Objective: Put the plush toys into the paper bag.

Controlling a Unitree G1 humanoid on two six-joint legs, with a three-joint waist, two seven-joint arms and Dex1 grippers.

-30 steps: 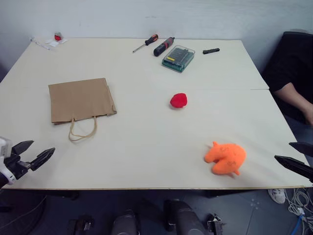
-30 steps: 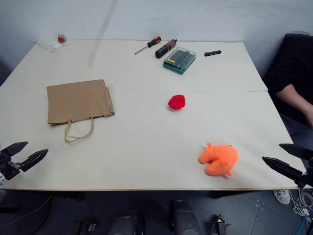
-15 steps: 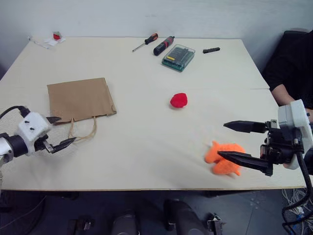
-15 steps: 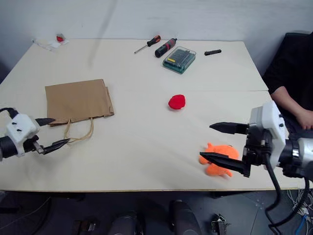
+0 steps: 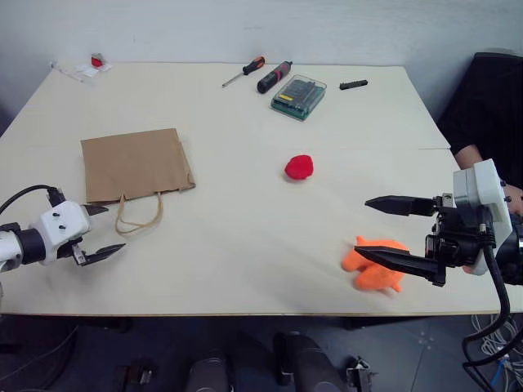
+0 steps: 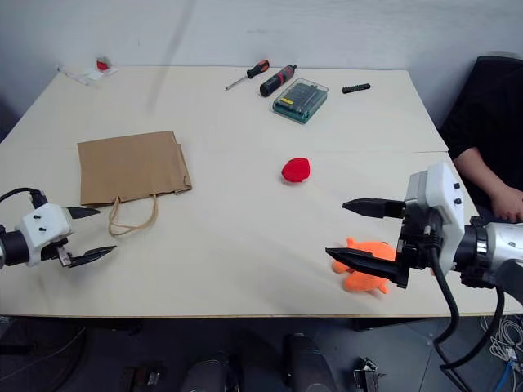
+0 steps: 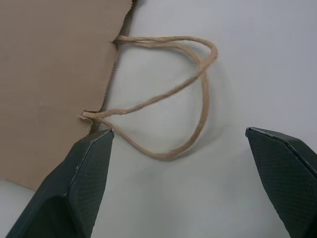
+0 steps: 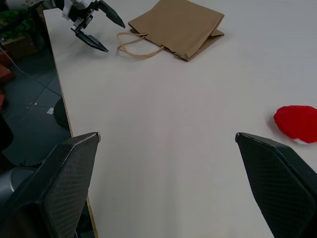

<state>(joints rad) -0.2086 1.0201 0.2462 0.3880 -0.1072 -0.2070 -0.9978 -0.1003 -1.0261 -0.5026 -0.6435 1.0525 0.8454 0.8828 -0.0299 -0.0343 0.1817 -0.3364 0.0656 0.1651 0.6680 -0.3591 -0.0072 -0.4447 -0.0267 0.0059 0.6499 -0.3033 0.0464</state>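
Observation:
The brown paper bag [image 5: 135,163] lies flat on the left of the table, its cord handles [image 5: 139,214] pointing toward the front edge. My left gripper [image 5: 114,228] is open just in front of the handles [image 7: 168,99], not touching them. The red plush toy [image 5: 298,167] rests mid-table. The orange plush toy [image 5: 376,268] lies near the front right. My right gripper [image 5: 361,227] hangs open beside and above it, pointing left, and its lower finger crosses the toy. The right wrist view shows the bag [image 8: 181,25], the red toy [image 8: 297,124] and the left gripper [image 8: 94,25].
Two screwdrivers [image 5: 245,72], a green bit case [image 5: 298,96] and a small black part [image 5: 353,84] lie along the far edge. Small wrappers [image 5: 90,65] sit at the far left corner. A person in black [image 5: 490,122] sits at the table's right side.
Both arms have swung in from the table's edges. The left gripper has come up to the bag's handles, and the right has moved left to the orange toy. Neither toy has moved, nor the bag.

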